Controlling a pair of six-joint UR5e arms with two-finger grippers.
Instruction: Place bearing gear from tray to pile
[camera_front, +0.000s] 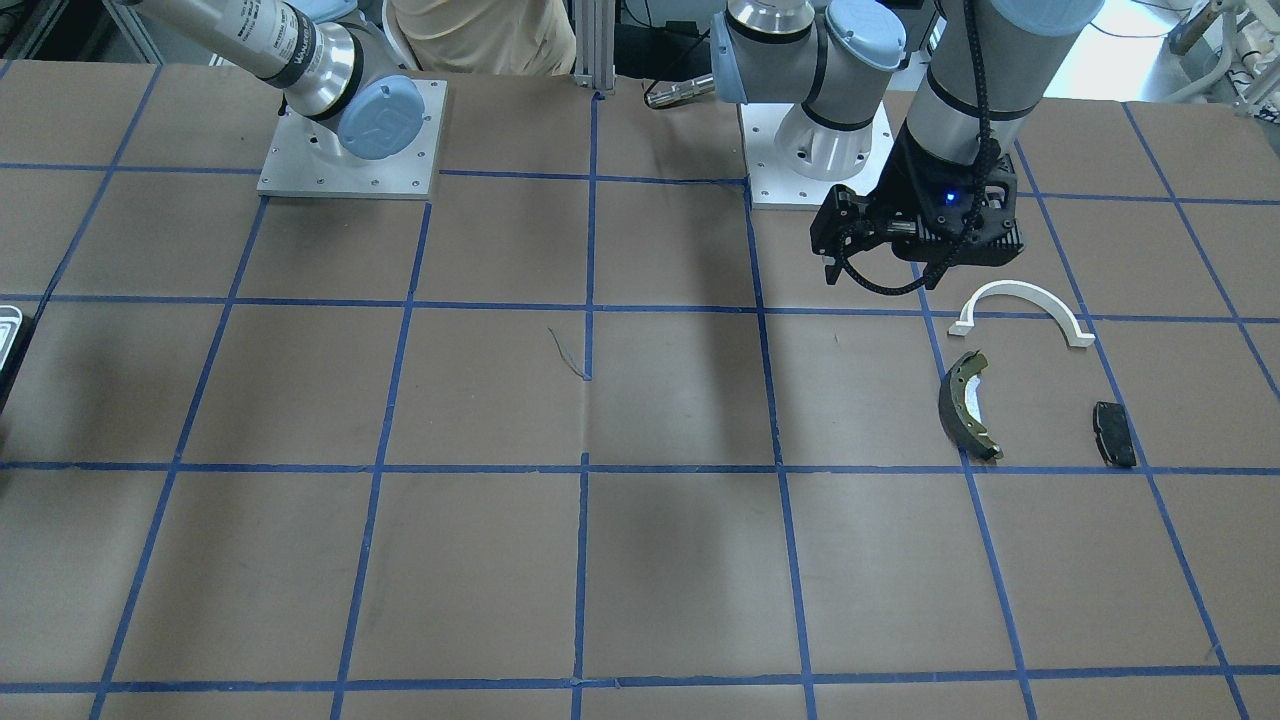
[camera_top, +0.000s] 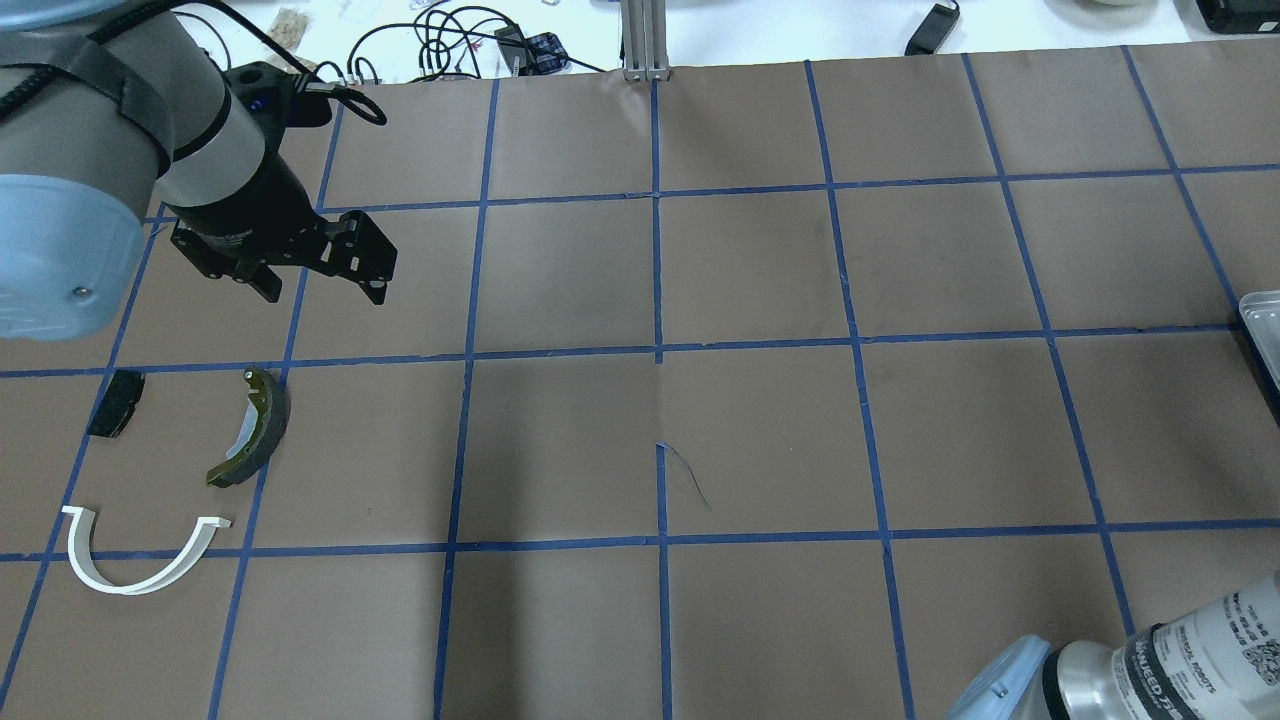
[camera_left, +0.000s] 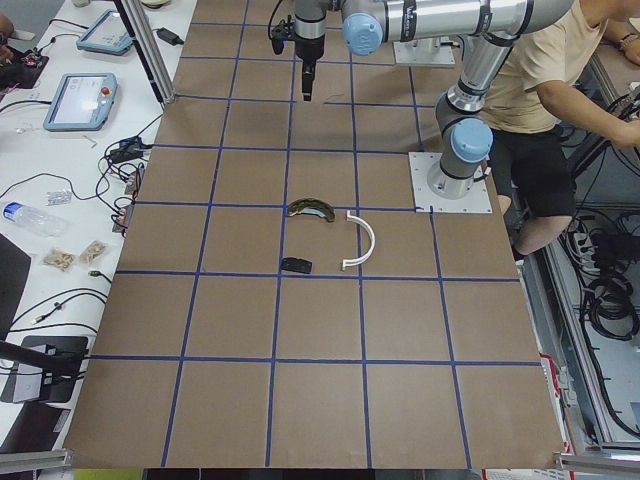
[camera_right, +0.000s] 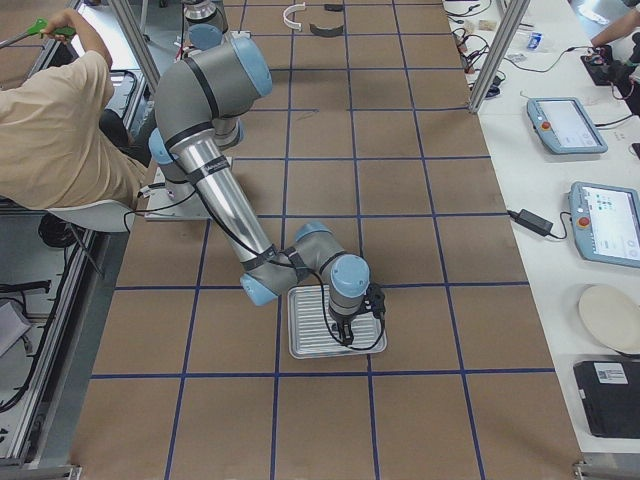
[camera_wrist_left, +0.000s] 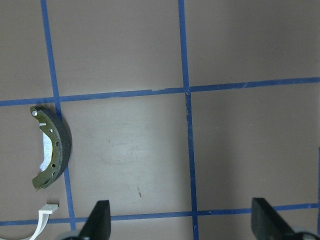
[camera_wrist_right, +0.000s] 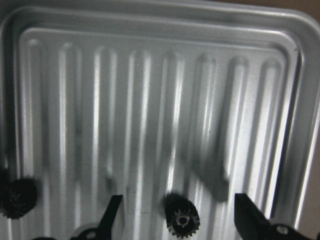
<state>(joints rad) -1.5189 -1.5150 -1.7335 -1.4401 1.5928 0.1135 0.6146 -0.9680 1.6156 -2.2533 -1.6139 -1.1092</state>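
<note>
Fingers (camera_wrist_right: 111, 214) of right gripper (camera_wrist_right: 177, 197) spread, flanking bearing gear (camera_wrist_right: 182, 220) lying on tray (camera_wrist_right: 150, 100); grasp and transfer to pile (camera_top: 255, 420) remain.

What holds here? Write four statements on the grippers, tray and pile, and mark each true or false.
1. The right gripper is open above the tray, a bearing gear between its fingers. True.
2. The left gripper holds the brake shoe. False: it is open and empty; the shoe lies on the table.
3. The pile is stacked. False: shoe, white arch and brake pad lie apart.
4. A second gear lies in the tray. True.
</note>
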